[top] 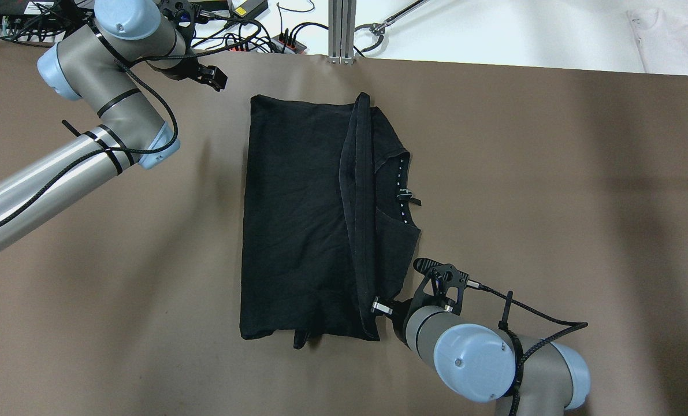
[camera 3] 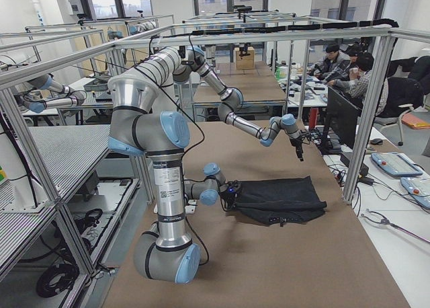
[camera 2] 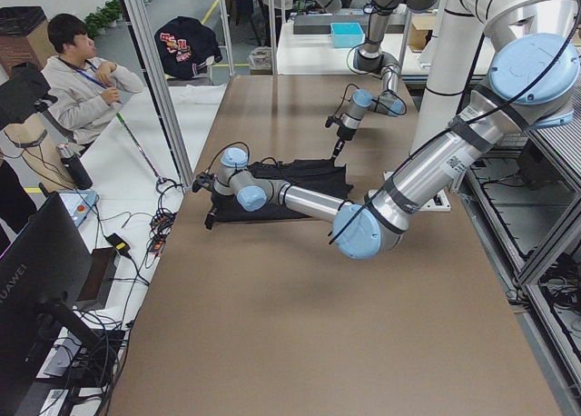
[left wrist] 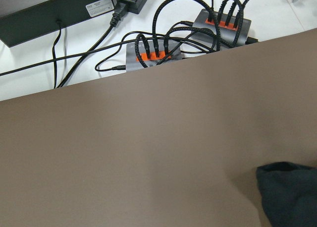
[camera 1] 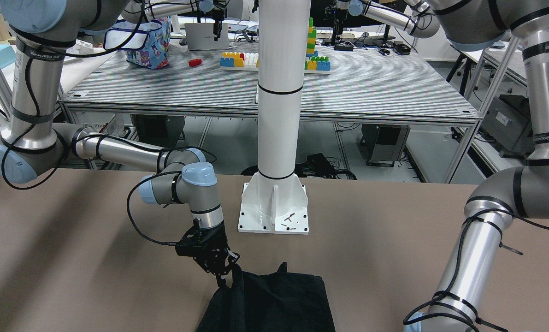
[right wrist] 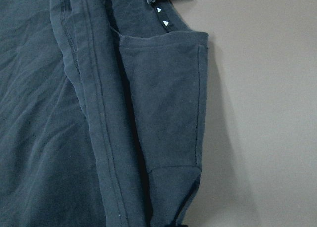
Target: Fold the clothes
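Right jaws are drawn to a narrow pinch on the near right corner of the clothes (top: 297, 214), at the foot of a thick stitched hem (top: 358, 190) that stands up as a long ridge across the fabric. The right arm (top: 476, 352), brushed metal with pale blue caps and a black cable tied along it, reaches in low beside that corner. Left jaws hang over bare worktop (top: 523, 173) just beyond the garment's far left corner, apart from it. They show only as a dark shape at the end of the left arm (top: 107, 104), so I cannot tell whether they are wide or narrow. The clothes are soft, matte and black, roughly rectangular, and lie flat in the middle of the smooth brown worktop, in front of the round white pillar (camera 1: 279, 92) and its square bolted base plate (camera 1: 274, 216). Left of the ridge the cloth is one broad panel with shallow creases. Right of it a narrower layer shows a curved neckline (top: 402, 173) edged with small white marks and a little label (top: 407, 198). The right wrist view shows twin rows of stitching along the hem and a flat panel with a sewn border. The left wrist view shows the worktop's far edge, black cables, two grey hubs (left wrist: 148, 53) with orange sockets, and one rounded dark corner of fabric.
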Motion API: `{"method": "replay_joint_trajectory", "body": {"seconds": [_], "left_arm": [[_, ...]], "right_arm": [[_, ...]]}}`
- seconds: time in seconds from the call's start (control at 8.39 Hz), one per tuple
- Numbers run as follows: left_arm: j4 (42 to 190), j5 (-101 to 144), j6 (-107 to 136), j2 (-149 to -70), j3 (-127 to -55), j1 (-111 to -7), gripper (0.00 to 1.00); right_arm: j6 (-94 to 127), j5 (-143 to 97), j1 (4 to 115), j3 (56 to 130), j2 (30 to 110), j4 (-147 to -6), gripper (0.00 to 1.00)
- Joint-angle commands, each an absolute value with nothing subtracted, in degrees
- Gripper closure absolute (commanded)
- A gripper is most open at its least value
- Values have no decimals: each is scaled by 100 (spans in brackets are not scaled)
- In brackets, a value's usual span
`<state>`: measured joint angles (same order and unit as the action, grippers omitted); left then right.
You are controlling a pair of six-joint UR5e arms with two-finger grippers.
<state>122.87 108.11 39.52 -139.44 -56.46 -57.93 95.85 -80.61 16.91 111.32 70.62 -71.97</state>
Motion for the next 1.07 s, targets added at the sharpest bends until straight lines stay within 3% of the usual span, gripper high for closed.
{"method": "replay_joint_trajectory", "body": {"seconds": [0.0,0.12,0.24,0.71,0.95], "left_arm": [[12287,10811,3946,-13939,-5651,-5783,0],[12287,10811,3946,-13948,-5643,-5783,0],[12287,10811,3955,-13948,-5651,-5775,0],[12287,10811,4042,-13939,-5651,-5757,0],[12287,10811,4069,-13931,-5721,-5739,0]], "right_arm": [[9589,-7866,1520,11145,7075,-7190,100],[9493,-7840,1555,11145,7066,-7189,16],[9414,-7840,1643,11153,7110,-7198,6],[7536,-7875,2363,11066,6436,-8459,6],[7287,-7875,2391,10551,5909,-9006,6]]}}
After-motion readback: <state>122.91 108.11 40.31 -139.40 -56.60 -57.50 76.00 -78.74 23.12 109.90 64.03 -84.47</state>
